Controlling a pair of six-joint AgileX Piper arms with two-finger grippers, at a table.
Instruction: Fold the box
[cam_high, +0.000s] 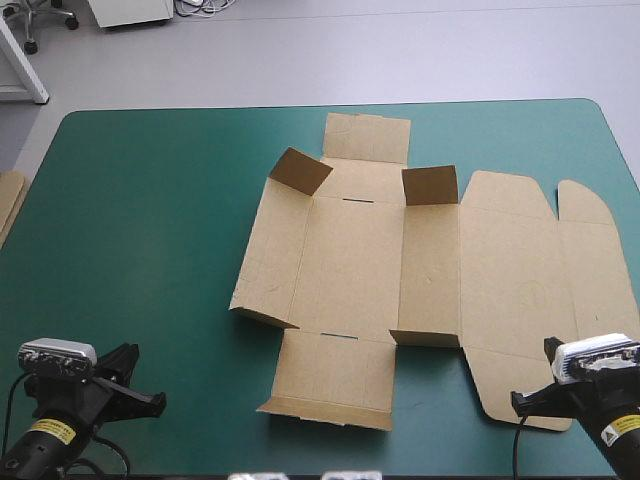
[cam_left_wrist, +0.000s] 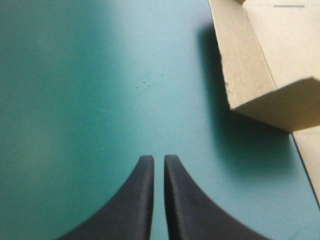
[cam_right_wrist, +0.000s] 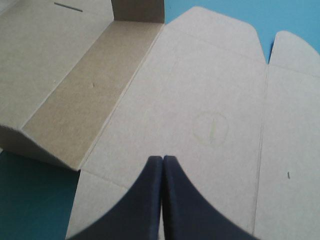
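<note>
The black fingers (cam_left_wrist: 132, 205) of the left gripper (cam_left_wrist: 159, 159) are held together, a thin slit between them, over teal-green cover (cam_left_wrist: 75, 100). A raised wall of the box (cam_left_wrist: 250, 65) stands ahead and to one side. The right gripper (cam_right_wrist: 162, 159) is closed above the box's flat lid panel, where a faint ring mark (cam_right_wrist: 210, 128) is seen. The box, of matte brown board, is laid on the table (cam_high: 150, 250) right of centre, with two walls half-raised and two flaps upright at the far corners. More board (cam_high: 8, 205) is seen at the table's left edge.
</note>
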